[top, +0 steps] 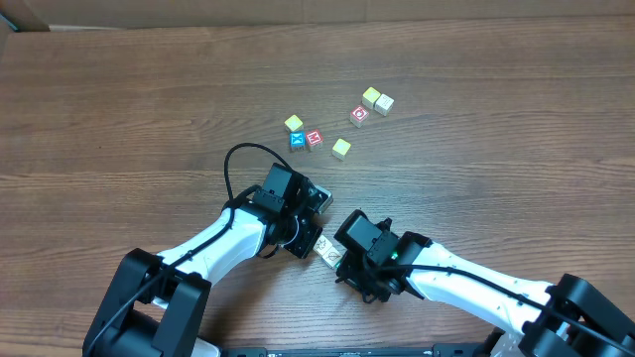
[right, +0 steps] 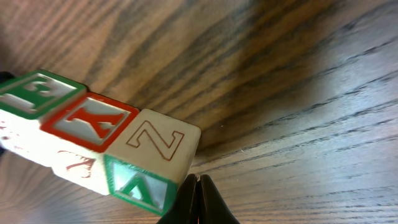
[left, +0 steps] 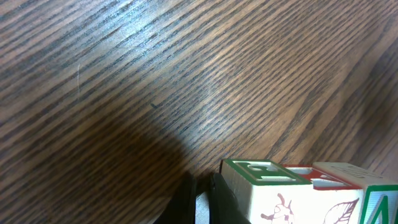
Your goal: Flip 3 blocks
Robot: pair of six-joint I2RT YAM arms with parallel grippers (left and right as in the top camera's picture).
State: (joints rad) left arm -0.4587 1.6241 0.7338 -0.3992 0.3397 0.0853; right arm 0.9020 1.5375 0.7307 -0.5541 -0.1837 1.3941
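Three small wooden blocks lie touching in a row between my two grippers. The right wrist view shows a green-framed block (right: pixel 37 93), a red-framed Y block (right: pixel 90 121) and a white Z block (right: pixel 158 140) with a green side face. From overhead only two white line-marked blocks show; the other is hidden under the arms. My right gripper (right: pixel 198 199) is shut and empty, its tip right beside the Z block's lower corner. My left gripper (left: pixel 202 202) is shut and empty, right next to the green-topped end block (left: pixel 267 173).
A loose group of cubes lies farther back on the wooden table (top: pixel 149 99): yellow-topped ones (top: pixel 294 123) (top: pixel 341 148) (top: pixel 370 96), red-faced ones (top: pixel 359 115) (top: pixel 314 138) and a blue one (top: pixel 297 140). A black cable (top: pixel 238 159) loops off the left arm.
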